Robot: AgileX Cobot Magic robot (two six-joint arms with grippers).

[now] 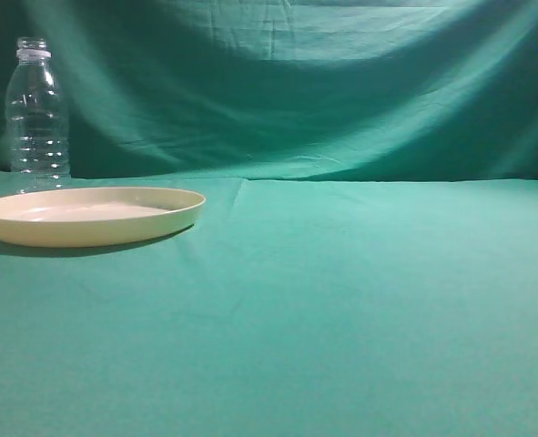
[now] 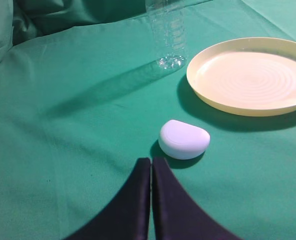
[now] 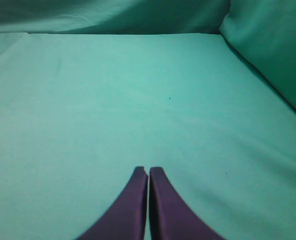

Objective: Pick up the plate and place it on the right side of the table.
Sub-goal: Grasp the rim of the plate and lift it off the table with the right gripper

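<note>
Two containers stand on the left part of the table (image 1: 360, 300): a clear bottle (image 1: 37, 114) and the plate (image 1: 91, 215); the bottle is upright behind the plate, close to the green backdrop (image 1: 323, 82), and it looks empty, with a pale ring at its neck; the plate also has nothing in it. The plate is wide, shallow and round, cream-yellow, with a raised rim and a paler inside; in the left wrist view faint circles show on its floor (image 2: 253, 80), and it lies flat on the cloth. A small white rounded object (image 2: 184, 139) rests on the cloth in that view, near the plate but apart from it, just ahead of the left gripper (image 2: 151, 162); its two dark fingers are pressed together with nothing between them. The right gripper (image 3: 148, 172) is closed in the same way, empty, above bare green cloth.
</note>
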